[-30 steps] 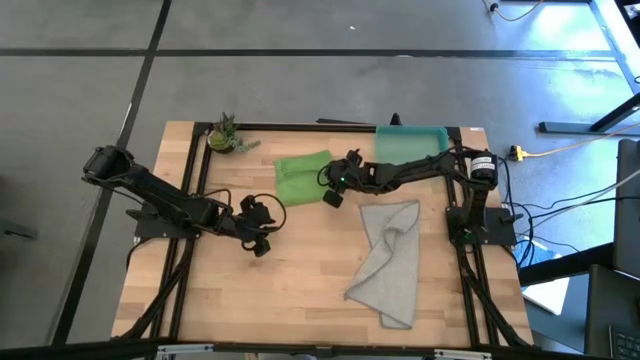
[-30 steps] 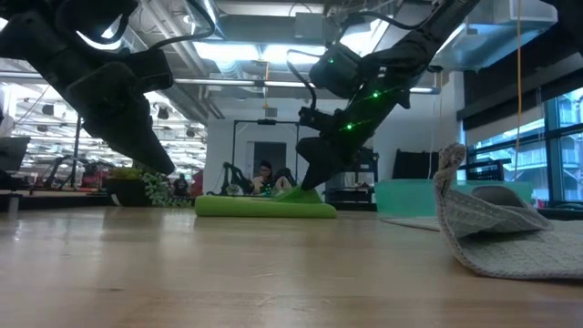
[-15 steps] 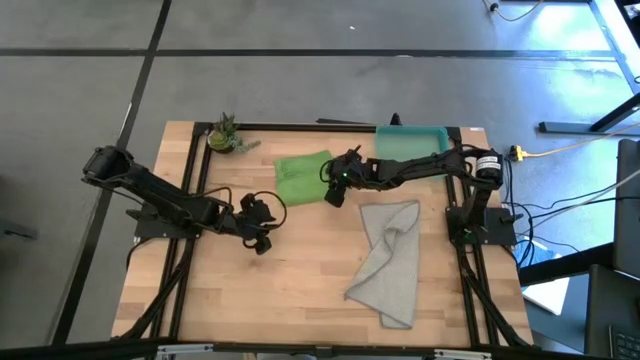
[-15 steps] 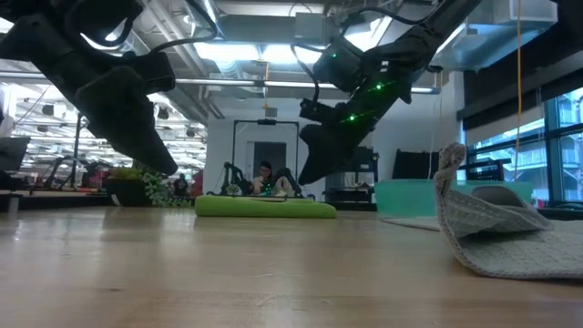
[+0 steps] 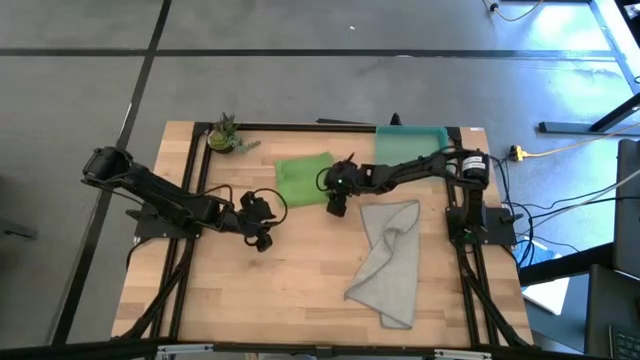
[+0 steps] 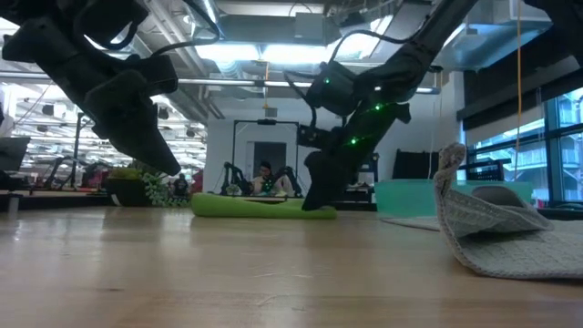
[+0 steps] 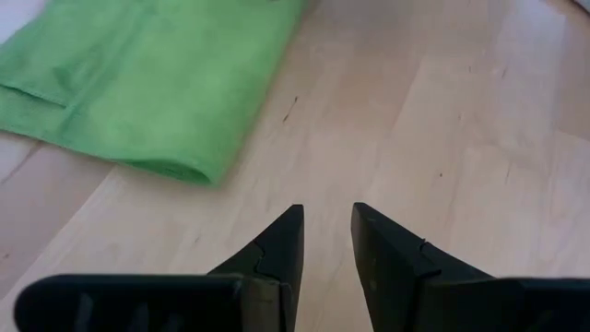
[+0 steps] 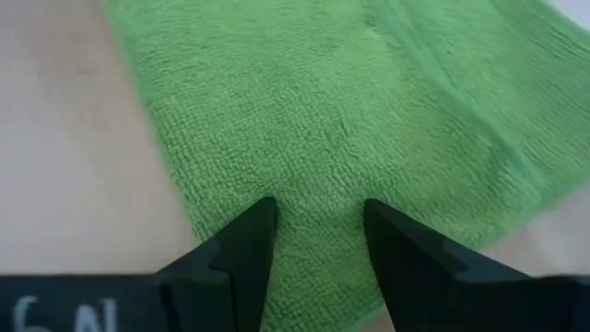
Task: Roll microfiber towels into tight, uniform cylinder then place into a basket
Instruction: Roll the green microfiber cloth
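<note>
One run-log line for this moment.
right gripper: open, at green towel edge | left gripper: open, over bare wood | grey towel: unrolled | basket

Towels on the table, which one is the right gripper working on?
The lime green towel. The right gripper sits at its edge with open fingers over the cloth, while the grey towel lies crumpled apart from both grippers.

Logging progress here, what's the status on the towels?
Right gripper open, down on green towel corner. Left gripper open, over bare wood. Grey towel crumpled, unrolled. Basket empty. Nothing in the way.
</note>
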Controlling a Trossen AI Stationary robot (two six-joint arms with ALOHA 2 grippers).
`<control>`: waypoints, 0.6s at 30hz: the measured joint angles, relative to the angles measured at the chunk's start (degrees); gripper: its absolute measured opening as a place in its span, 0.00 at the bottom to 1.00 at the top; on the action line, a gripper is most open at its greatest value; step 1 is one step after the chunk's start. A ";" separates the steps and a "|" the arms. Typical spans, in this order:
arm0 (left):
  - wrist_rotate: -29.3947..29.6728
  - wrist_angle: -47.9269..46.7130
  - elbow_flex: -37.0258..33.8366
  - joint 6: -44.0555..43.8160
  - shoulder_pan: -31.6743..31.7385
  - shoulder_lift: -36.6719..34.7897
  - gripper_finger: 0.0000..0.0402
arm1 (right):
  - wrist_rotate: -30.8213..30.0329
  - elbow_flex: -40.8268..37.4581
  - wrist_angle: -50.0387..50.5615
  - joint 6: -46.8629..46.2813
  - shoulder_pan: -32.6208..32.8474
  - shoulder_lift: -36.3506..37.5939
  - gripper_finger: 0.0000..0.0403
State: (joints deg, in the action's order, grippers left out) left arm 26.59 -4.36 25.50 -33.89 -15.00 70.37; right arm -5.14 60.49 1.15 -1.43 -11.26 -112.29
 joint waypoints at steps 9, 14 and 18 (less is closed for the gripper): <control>-0.10 -1.14 -0.02 1.70 -0.16 0.00 0.22 | 3.19 0.02 -0.53 -4.61 6.22 -0.07 0.43; -0.16 -1.08 -0.04 6.74 -1.54 0.00 0.22 | 2.27 -0.09 -2.32 -4.33 7.91 0.18 0.43; -0.15 -0.37 -0.04 8.07 -3.29 0.00 0.22 | 1.99 0.94 -2.73 -4.34 7.91 1.92 0.43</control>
State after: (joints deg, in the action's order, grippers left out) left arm 26.44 -4.73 25.45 -25.82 -18.29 70.37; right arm -3.16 61.43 -1.58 -5.77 -3.36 -110.37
